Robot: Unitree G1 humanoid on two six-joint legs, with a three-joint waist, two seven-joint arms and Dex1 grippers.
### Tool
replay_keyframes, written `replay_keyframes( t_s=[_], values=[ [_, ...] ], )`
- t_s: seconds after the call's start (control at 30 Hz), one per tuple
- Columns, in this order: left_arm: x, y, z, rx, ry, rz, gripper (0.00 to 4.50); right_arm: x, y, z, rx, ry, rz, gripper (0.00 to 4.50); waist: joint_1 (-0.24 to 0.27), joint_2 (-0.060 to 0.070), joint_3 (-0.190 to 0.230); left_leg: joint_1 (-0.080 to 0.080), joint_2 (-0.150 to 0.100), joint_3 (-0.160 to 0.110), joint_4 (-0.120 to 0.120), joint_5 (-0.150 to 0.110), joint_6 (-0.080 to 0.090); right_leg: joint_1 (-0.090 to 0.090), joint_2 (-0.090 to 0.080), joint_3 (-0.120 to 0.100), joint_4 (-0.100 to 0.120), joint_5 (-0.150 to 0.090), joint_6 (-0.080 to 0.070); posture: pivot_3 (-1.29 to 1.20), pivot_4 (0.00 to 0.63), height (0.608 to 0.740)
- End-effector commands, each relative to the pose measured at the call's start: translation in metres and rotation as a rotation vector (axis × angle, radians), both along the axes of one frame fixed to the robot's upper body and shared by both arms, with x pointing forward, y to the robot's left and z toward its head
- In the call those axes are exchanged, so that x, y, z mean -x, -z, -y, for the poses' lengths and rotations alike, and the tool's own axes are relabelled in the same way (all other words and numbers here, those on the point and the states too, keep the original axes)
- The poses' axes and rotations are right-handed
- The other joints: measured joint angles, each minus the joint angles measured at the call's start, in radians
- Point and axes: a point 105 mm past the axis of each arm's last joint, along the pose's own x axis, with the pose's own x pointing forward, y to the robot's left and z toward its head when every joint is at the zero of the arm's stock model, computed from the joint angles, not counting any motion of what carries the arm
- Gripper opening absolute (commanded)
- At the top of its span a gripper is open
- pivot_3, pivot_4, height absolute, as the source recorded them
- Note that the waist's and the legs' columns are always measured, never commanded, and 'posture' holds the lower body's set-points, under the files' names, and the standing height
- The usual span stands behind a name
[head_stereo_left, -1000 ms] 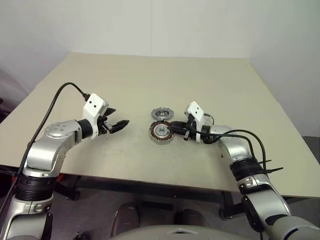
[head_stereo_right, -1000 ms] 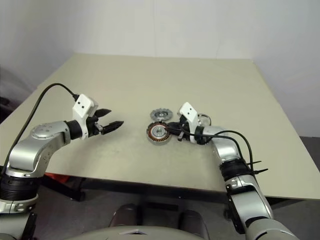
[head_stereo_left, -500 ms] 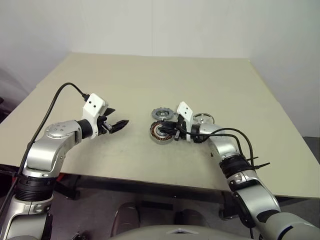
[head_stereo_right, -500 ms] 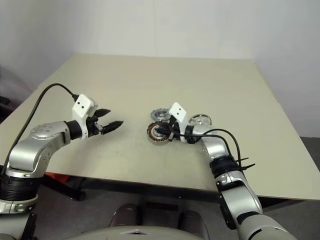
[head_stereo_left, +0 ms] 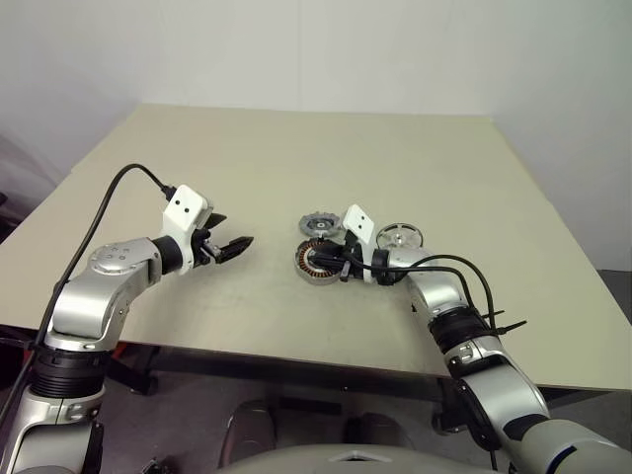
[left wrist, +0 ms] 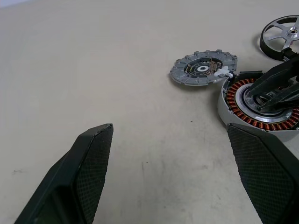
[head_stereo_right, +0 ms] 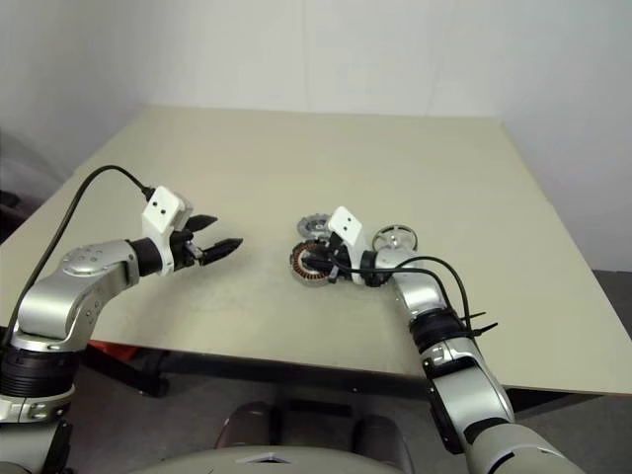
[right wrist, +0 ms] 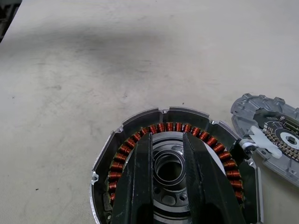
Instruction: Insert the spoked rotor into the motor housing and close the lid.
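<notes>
Lid (head_stereo_left: 320,224) behind motor housing (head_stereo_left: 317,261) — spoked rotor (head_stereo_left: 400,236) right.

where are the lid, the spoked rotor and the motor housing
lid (left wrist: 203,68), left wrist view, on its central hub
spoked rotor (head_stereo_left: 400,235), left eye view, on its hub
motor housing (right wrist: 140,117), right wrist view, on its silver rim

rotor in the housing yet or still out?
Out. The rotor lies on the table beside the housing, whose copper windings and central bearing are bare, with the right hand over its centre.
</notes>
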Motion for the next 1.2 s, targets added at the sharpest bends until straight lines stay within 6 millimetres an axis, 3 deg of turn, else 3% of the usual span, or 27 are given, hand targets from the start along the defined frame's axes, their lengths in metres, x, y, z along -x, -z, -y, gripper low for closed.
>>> replay_keyframes(
  t_s=[0.03,0.67,1.07,1.1,1.2],
  values=[
    [0.001,-0.013,-0.002,-0.001,0.001,0.056,4.1,-0.002,-0.017,-0.008,-0.017,-0.028,0.081,0.61,0.0,0.0,0.0,0.0,0.0,0.0,0.0,0.0,0.0,0.0,0.0,0.0,0.0,0.0,0.0,0.0,0.0,0.74],
    [0.0,-0.014,-0.002,-0.002,-0.001,0.057,4.1,-0.006,-0.025,-0.008,-0.031,-0.009,0.12,0.61,0.0,0.0,0.0,0.0,0.0,0.0,0.0,0.0,0.0,0.0,0.0,0.0,0.0,0.0,0.0,0.0,0.0,0.74],
    [0.0,-0.014,-0.003,-0.004,-0.004,0.06,4.1,-0.003,-0.012,0.001,0.002,-0.015,0.068,0.61,0.0,0.0,0.0,0.0,0.0,0.0,0.0,0.0,0.0,0.0,0.0,0.0,0.0,0.0,0.0,0.0,0.0,0.74],
    [0.0,-0.014,-0.003,-0.004,-0.003,0.06,4.1,-0.002,-0.011,0.002,0.006,-0.015,0.064,1.32,0.0,0.0,0.0,0.0,0.0,0.0,0.0,0.0,0.0,0.0,0.0,0.0,0.0,0.0,0.0,0.0,0.0,0.74],
    [0.0,-0.014,-0.003,-0.004,-0.002,0.059,4.1,-0.003,-0.01,0.004,0.013,-0.008,0.069,2.23,0.0,0.0,0.0,0.0,0.0,0.0,0.0,0.0,0.0,0.0,0.0,0.0,0.0,0.0,0.0,0.0,0.0,0.74]
  ],
)
